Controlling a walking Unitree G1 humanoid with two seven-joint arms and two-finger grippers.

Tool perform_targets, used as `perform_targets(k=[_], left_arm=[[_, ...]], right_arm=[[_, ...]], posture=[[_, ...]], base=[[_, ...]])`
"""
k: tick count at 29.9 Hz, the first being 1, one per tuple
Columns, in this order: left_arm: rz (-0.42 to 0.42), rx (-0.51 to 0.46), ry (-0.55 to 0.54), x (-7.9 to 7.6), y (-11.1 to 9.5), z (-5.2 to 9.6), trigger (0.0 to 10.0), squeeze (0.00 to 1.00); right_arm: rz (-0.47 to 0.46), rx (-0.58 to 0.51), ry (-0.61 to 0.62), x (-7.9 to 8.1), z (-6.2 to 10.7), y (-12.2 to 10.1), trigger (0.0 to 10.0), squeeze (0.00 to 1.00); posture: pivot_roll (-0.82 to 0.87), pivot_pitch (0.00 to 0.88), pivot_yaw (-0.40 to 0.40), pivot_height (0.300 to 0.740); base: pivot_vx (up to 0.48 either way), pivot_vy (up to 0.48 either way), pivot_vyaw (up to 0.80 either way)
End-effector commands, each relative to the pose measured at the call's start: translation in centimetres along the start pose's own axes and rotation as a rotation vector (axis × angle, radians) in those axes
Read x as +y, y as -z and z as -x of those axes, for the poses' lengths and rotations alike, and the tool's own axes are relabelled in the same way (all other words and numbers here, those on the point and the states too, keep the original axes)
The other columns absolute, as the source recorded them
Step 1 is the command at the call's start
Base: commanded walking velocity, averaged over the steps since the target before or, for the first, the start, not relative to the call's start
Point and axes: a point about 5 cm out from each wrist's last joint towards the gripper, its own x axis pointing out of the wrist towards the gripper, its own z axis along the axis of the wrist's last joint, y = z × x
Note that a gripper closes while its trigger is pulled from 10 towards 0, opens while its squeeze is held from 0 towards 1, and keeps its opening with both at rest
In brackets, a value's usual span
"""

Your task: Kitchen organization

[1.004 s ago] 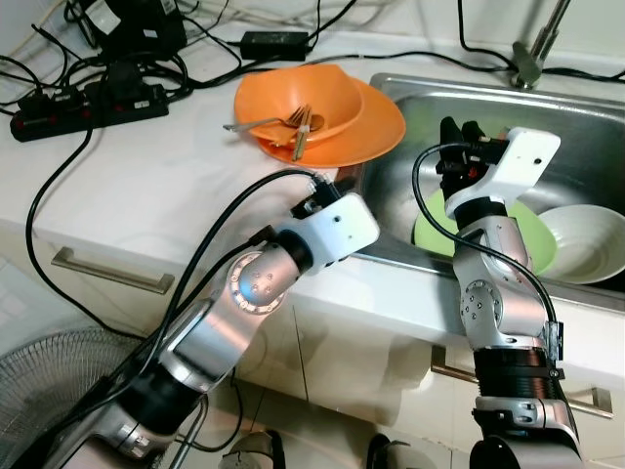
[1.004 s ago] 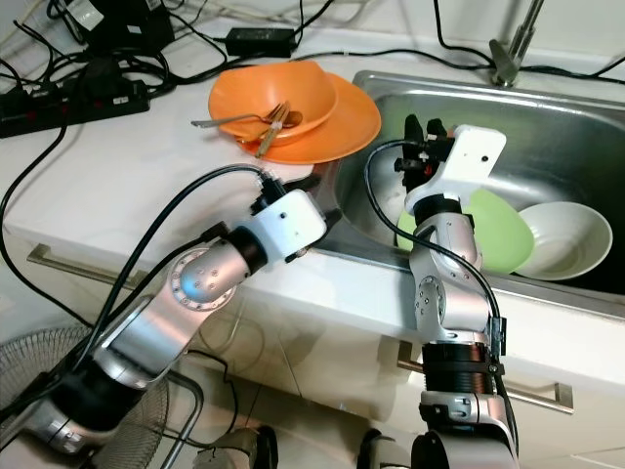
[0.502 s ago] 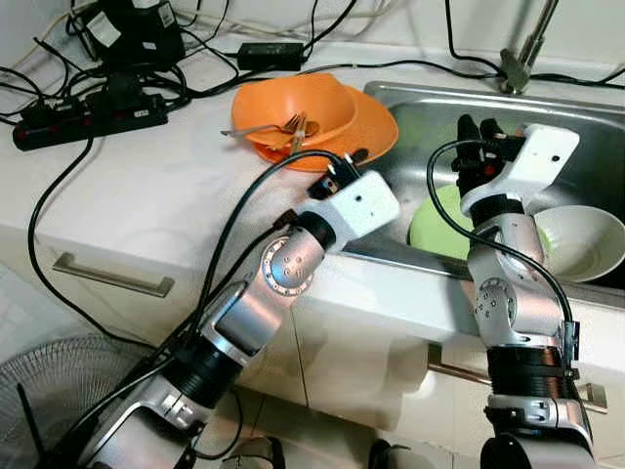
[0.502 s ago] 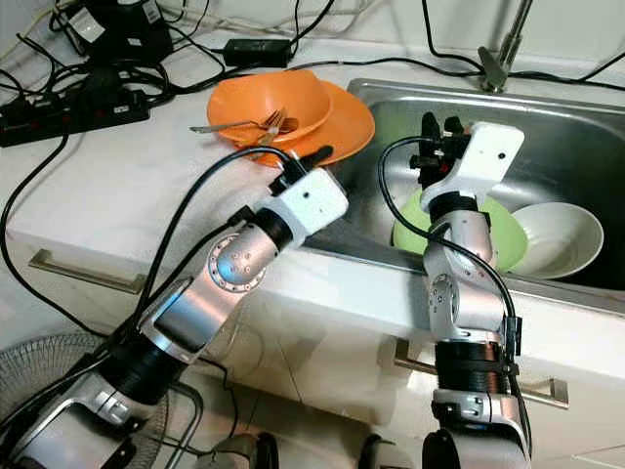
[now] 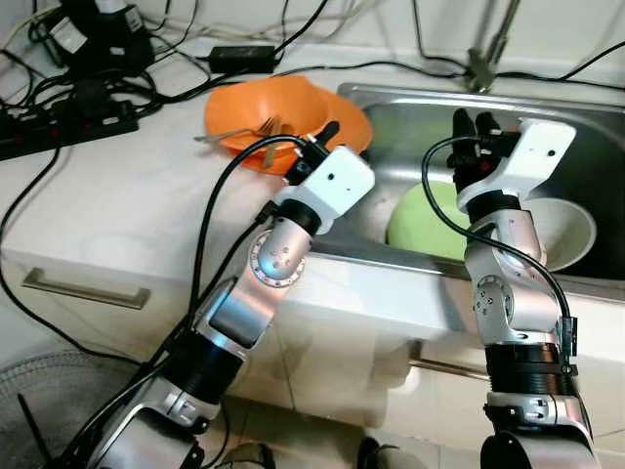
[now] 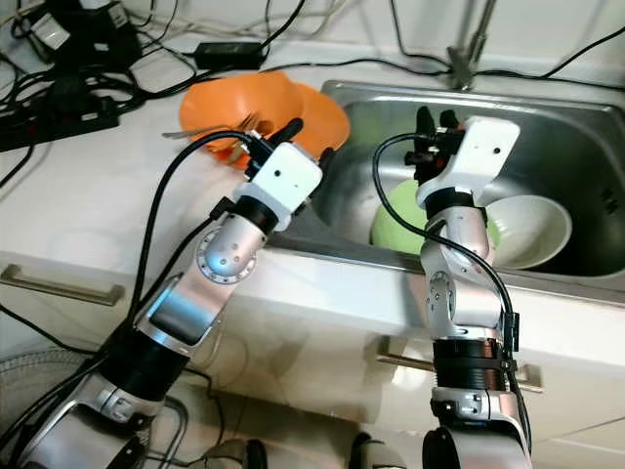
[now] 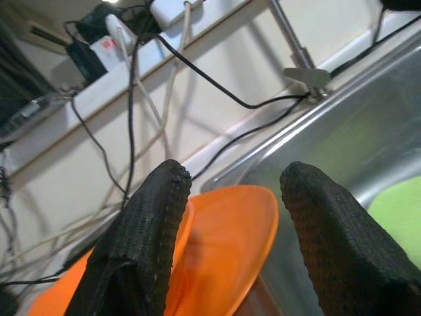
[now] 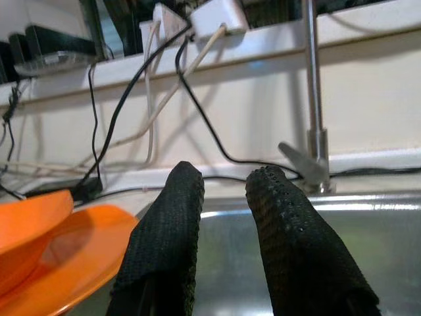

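Observation:
An orange bowl [image 5: 256, 101] sits on an orange plate [image 5: 350, 115] on the white counter, just left of the sink, and holds forks [image 5: 262, 128]. My left gripper [image 5: 314, 139] hovers open at the plate's near right rim; the plate [image 7: 230, 230] shows between its fingers, with nothing gripped. In the steel sink [image 5: 410, 107] lie a green plate [image 5: 420, 220] and a white bowl [image 5: 569, 220]. My right gripper [image 5: 473, 122] is raised over the sink above the green plate. Its fingers [image 8: 174, 217] are narrowly apart and hold nothing.
A faucet [image 5: 483, 54] stands behind the sink. A black power strip [image 5: 68, 107], adapters and tangled cables crowd the counter's back left. A drawer handle [image 5: 83, 288] is below the counter edge, and a fan [image 5: 39, 401] is on the floor at left.
The camera has shifted. My left arm has stretched forward, bringing its gripper up to the orange plate's rim. The right gripper stays over the sink.

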Motion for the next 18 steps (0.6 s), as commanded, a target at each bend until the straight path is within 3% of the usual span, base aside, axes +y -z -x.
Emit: perform_targets(k=[1, 10, 16, 18], left_arm=[[-0.002, -0.011, 0.004, -0.47, -0.28, -0.08, 10.0, 0.0], [0.001, -0.008, -0.006, -0.49, -0.27, -0.15, 10.0, 0.0], [0.016, -0.005, -0.026, -0.35, -0.28, -0.03, 10.0, 0.0], [0.067, 0.009, -0.05, -0.11, -0.14, 0.01, 10.0, 0.0]], right_arm=[[0.015, -0.015, 0.004, -0.22, 0.11, -0.29, 10.0, 0.0], [0.004, 0.005, -0.006, -0.26, 0.09, -0.08, 10.0, 0.0], [0.026, 0.007, -0.029, 0.08, 0.14, 0.02, 10.0, 0.0], [0.033, 0.013, -0.032, 0.13, 0.14, 0.13, 10.0, 0.0]], posture=[[0.0, 0.104, 0.055, 0.74], [0.0, 0.106, 0.044, 0.74], [0.0, 0.112, 0.034, 0.74], [0.01, 0.114, 0.03, 0.74]], base=[[0.0, -0.48, 0.0], [0.0, -0.459, 0.0], [0.0, 0.0, -0.14], [0.0, 0.0, 0.0]])
